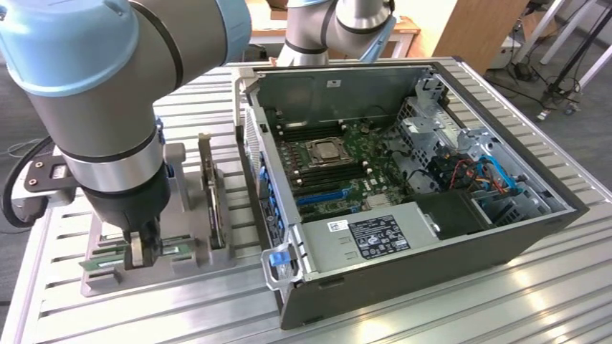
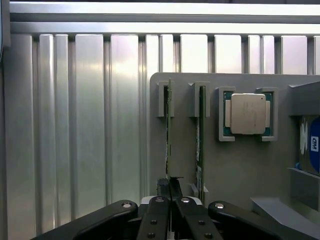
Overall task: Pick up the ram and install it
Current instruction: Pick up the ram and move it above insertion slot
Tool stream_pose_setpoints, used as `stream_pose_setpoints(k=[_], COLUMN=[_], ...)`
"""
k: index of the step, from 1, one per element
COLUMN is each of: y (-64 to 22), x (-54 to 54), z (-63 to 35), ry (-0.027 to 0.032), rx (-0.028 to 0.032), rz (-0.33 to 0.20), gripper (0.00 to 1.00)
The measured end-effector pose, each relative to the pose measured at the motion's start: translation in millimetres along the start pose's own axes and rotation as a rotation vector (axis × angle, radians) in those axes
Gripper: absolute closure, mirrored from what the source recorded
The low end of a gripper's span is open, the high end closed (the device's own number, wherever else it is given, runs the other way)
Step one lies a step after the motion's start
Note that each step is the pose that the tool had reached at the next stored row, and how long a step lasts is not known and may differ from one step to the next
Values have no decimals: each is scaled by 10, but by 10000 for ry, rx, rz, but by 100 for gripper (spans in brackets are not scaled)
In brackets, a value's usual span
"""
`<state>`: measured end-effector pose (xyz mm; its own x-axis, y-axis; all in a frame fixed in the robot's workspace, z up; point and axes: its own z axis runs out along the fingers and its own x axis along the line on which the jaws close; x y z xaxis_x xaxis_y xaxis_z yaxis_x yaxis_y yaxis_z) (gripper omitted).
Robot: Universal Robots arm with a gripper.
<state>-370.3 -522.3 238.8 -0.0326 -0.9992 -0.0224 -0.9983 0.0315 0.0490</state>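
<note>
Gripper was pinched shut on the ram, squeezing its flat faces at the top edge. The stick stood on edge in the grey holder, with a second stick just beside it. I'd guess it's light and stiff but thin and kinda fragile, so hold the faces and keep it straight. The open PC case sat nearby.

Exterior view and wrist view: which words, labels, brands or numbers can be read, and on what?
No text reads clearly enough to quote.
Black label on the power supply: white print, too small to read.
White sticker beside it: too small to read.
Hard-drive label: blue-white, cut off at the edge, blurred.
Processor lid: no legible marking.
</note>
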Motion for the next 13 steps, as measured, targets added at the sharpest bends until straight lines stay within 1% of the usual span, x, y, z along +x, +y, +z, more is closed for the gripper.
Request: stream_pose_setpoints(k=[13], y=[12], x=[-5], z=[-241], ry=[0], rx=[0], rz=[0], gripper=[88])
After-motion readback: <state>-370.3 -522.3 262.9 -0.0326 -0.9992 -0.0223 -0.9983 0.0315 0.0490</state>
